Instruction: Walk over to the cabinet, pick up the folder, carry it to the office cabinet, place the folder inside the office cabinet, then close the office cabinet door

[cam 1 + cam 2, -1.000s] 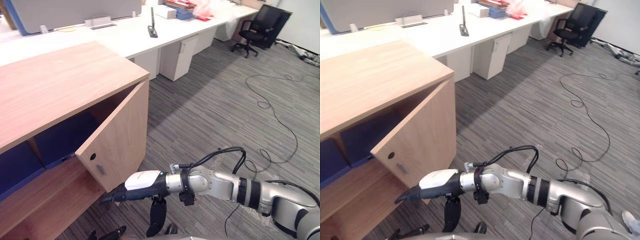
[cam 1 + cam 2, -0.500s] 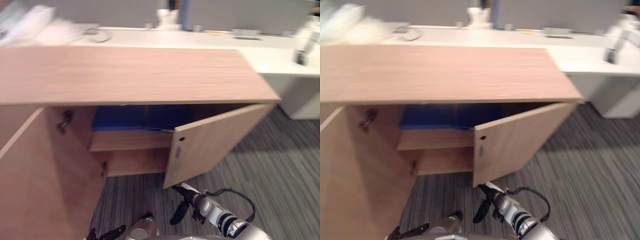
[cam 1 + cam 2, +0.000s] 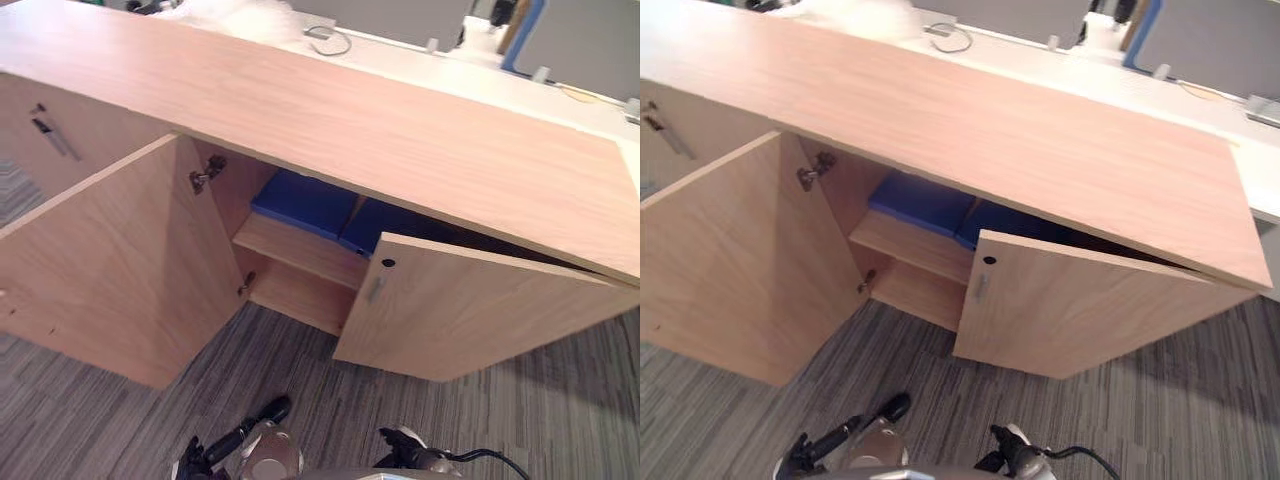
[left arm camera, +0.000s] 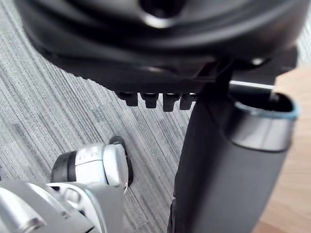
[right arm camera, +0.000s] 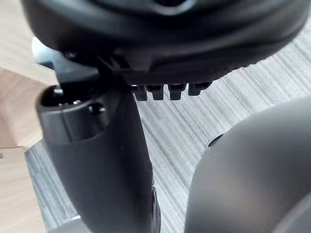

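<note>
A long wooden cabinet [image 3: 400, 130] stands in front of me with both doors open. Its left door [image 3: 120, 270] is swung wide and its right door [image 3: 470, 310] stands ajar. Blue folders [image 3: 305, 203] lie flat on the upper shelf [image 3: 300, 255] inside, partly hidden by the right door. My left hand [image 3: 240, 437] hangs low over the carpet, fingers relaxed and holding nothing; its thumb [image 4: 223, 184] shows in the left wrist view. My right hand [image 3: 405, 460] is low beside it, also holding nothing, with its thumb [image 5: 97, 160] near the wood of the door.
A white desk [image 3: 400, 55] with a looped cable [image 3: 335, 40] runs behind the cabinet, backed by grey partitions [image 3: 590, 40]. Another closed cabinet front with a metal handle [image 3: 50, 135] is at the far left. Grey striped carpet [image 3: 100, 420] lies before the doors.
The camera has swung from the cabinet's right end to face its front. My right arm, stretched out by the right door a second ago, has dropped low. The right door stays ajar.
</note>
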Robot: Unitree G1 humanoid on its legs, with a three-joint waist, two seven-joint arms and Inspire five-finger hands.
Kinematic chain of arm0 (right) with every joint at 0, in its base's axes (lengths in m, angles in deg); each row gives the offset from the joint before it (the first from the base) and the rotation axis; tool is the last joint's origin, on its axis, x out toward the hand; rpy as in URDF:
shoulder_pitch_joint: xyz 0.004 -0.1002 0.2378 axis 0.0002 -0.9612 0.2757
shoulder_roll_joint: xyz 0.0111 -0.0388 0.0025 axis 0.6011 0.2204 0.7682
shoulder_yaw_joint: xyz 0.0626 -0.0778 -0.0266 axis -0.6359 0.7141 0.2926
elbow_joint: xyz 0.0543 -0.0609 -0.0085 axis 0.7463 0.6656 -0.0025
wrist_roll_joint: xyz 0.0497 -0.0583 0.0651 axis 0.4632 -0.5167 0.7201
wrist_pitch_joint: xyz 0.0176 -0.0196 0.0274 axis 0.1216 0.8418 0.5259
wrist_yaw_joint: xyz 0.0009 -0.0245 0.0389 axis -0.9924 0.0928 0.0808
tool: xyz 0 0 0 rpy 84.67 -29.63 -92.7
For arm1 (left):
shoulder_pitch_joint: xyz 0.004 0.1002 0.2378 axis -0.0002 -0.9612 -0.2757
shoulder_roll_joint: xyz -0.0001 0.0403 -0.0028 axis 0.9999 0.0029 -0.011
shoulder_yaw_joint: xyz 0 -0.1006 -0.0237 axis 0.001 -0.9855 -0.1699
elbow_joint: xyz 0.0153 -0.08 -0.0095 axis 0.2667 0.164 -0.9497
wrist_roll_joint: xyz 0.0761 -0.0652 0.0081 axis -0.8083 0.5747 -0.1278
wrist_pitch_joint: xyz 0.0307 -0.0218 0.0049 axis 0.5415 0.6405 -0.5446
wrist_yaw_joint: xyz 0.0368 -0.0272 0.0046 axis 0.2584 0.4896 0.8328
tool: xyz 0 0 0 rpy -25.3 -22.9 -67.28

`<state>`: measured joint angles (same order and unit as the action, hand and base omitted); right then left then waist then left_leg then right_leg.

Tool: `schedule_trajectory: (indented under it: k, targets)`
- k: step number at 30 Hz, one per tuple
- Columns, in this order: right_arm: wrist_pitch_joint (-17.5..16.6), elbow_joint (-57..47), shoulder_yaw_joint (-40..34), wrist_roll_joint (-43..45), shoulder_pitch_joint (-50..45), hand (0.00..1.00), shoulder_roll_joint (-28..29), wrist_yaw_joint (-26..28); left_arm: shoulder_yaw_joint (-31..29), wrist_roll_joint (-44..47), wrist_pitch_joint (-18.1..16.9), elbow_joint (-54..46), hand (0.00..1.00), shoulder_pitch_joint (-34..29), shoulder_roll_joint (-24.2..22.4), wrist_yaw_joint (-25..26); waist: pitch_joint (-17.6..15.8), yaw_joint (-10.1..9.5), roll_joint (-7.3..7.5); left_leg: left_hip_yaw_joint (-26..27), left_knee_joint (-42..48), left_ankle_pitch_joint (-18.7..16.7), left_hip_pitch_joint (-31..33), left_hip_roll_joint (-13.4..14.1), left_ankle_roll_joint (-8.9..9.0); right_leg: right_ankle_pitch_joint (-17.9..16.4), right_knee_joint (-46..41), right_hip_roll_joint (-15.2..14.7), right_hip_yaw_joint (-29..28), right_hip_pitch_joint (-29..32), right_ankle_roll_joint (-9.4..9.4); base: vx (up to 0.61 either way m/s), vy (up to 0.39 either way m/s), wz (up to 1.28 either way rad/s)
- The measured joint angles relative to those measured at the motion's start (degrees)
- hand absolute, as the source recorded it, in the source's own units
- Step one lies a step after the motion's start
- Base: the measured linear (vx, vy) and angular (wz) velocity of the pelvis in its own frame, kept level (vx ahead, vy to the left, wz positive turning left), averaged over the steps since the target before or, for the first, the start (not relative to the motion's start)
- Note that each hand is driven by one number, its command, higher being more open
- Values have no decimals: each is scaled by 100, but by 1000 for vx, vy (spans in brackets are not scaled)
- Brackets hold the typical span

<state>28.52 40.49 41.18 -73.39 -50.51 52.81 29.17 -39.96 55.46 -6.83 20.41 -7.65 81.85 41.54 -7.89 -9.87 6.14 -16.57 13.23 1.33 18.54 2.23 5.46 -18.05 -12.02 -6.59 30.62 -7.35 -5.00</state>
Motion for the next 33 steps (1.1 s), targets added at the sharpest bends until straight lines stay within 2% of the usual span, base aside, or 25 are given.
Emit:
schedule_trajectory:
  k: [1,2,3,4,6,10,16,18,20,22,25,29,33]
  targets:
    - [-2,-3,-238,158,16,100,-34,-9,19,16,2,80,100,35,-12,0,-94,52,-68,1181,702,-213,265,153,-141,4,2,6,115,-80,4,126,26,51]
    - [-5,-3,-413,254,27,100,-62,-17,22,34,9,128,100,6,-19,-3,-170,71,-128,1846,1062,-413,363,222,-340,4,30,4,181,-154,4,143,50,43]
    - [-7,-2,-448,324,26,100,-75,-30,30,36,6,170,100,5,-4,-17,-178,74,-133,1948,1083,-416,377,215,-340,4,43,-17,190,-166,2,167,80,28]
    - [-7,21,-649,401,26,100,-79,-52,31,38,2,230,100,9,9,-36,-182,52,-77,2013,911,-393,337,108,-362,41,105,-112,200,-161,-59,151,66,16]
    - [-27,78,-1080,505,42,100,36,-103,22,47,-4,334,100,17,90,-99,-200,73,44,2061,363,-150,132,-161,-430,151,212,-278,254,-194,-148,199,73,26]
    - [50,221,-2238,1080,-23,100,210,-163,-13,197,-9,402,100,-26,98,-278,-180,82,11,1661,-967,461,-644,-579,-568,569,335,-426,602,-585,-104,160,39,65]
    - [24,81,-3119,1772,99,100,303,-357,0,1124,-1,332,100,-194,17,-504,-75,68,-118,1279,-1817,882,-1107,-704,-647,840,313,-426,911,-782,-172,78,-44,36]
    - [20,25,-3305,1969,91,100,280,-414,23,1505,-1,151,100,-229,-124,-572,-46,69,-212,1169,-1819,903,-1067,-771,-676,869,306,-456,1080,-795,-207,27,-28,35]
    - [46,-92,-3332,2015,13,100,231,-476,42,1731,22,-208,100,-253,-270,-630,-20,78,-383,995,-1823,944,-1016,-872,-710,879,304,-486,1344,-843,-221,8,-20,43]
    - [60,-198,-3506,2027,-56,100,251,-479,34,1851,41,-579,100,-270,-297,-634,-10,89,-493,916,-1859,949,-1025,-926,-728,891,294,-503,1495,-904,-214,-10,-27,28]
    - [89,-311,-3518,2059,-173,100,267,-475,-334,2160,42,-1049,100,-260,-285,-650,23,103,-636,955,-1862,827,-1062,-991,-777,895,297,-564,1547,-970,-208,-9,-17,1]
    - [168,-449,-3522,2054,-313,100,257,-441,-1108,2470,42,-1543,100,-189,-67,-536,53,112,-673,1119,-1861,749,-1099,-1025,-840,949,330,-626,1620,-977,-121,-2,-20,-17]
    - [192,-451,-3522,2046,-540,100,138,-377,-1558,2194,39,-2869,100,-275,302,-302,146,71,-618,1168,-1855,615,-1134,-1026,-845,1095,177,-708,1605,-878,41,42,2,-6]
